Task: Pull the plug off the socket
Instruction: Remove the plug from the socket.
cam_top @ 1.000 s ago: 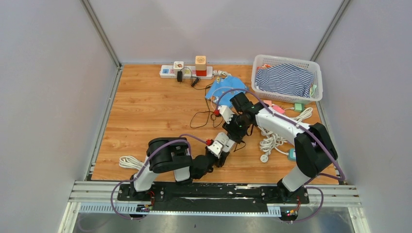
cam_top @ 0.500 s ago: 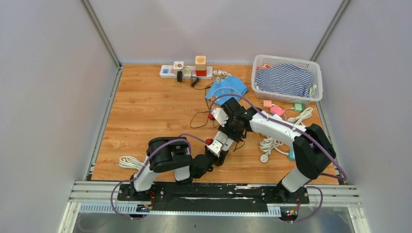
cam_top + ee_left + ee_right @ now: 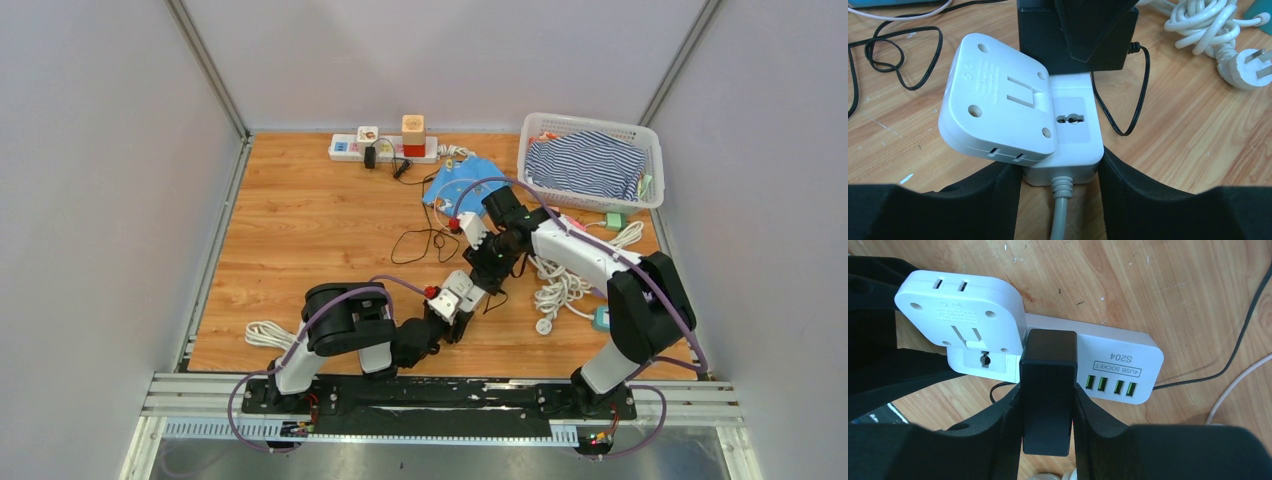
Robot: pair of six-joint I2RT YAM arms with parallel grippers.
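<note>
Near the middle of the table (image 3: 300, 230), a little toward its near edge, the two arms meet over one power strip (image 3: 1113, 355). Compared with half a second ago, the right arm's wrist has swung to the right and slightly toward the far wall in the top view, and the left arm has hardly shifted. The left gripper (image 3: 1060, 172) is clamped on the cord end of the power strip, one finger on each long side. The right gripper (image 3: 1047, 400) is closed narrowly on the black plug (image 3: 1048, 385). That plug still lies against the strip's face, beside the row of green ports, and whether its pins have left the holes cannot be told. A white adapter (image 3: 998, 100) covers the strip's other corner, just beside the plug. A thin black cord (image 3: 1143, 85) loops on the wood close by. To the right the space is crowded: a coiled white cable (image 3: 560, 285) lies just beside the right arm, and a basket (image 3: 590, 117) stands by the far right wall. A blue cloth (image 3: 465, 180) lies just beyond the grippers. On the left, bare wood runs to the side wall.
</note>
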